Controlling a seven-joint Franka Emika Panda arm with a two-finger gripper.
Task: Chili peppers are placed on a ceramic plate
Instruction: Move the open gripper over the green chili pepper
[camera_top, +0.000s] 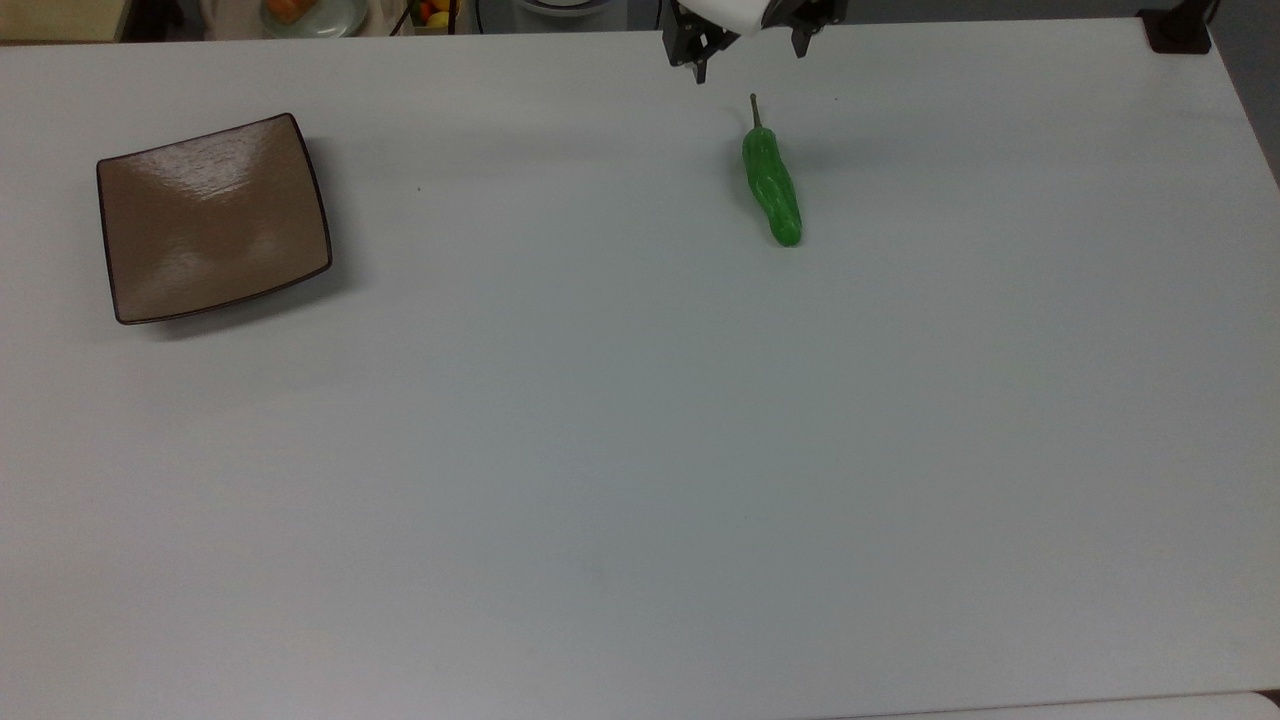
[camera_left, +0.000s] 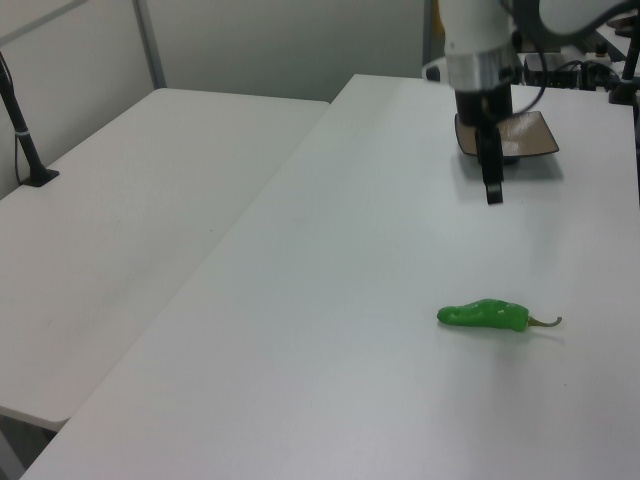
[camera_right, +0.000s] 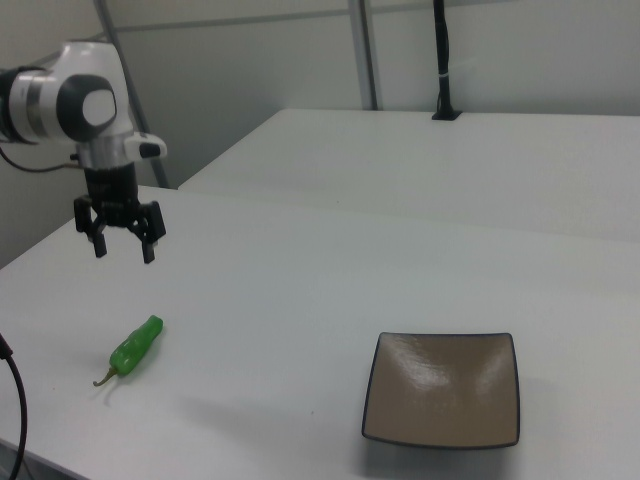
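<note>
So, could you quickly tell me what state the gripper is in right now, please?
Gripper: open and holding nothing, up in the air above the table; the pepper lies apart from it.

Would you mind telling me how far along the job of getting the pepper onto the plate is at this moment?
Nothing is finished yet: the pepper lies on the white table, well apart from the bare brown plate. In hand is the approach: the claw hangs open above the table near the pepper, holding nothing. Left to do: lower, grip the pepper, carry it across and set it on the plate.
</note>
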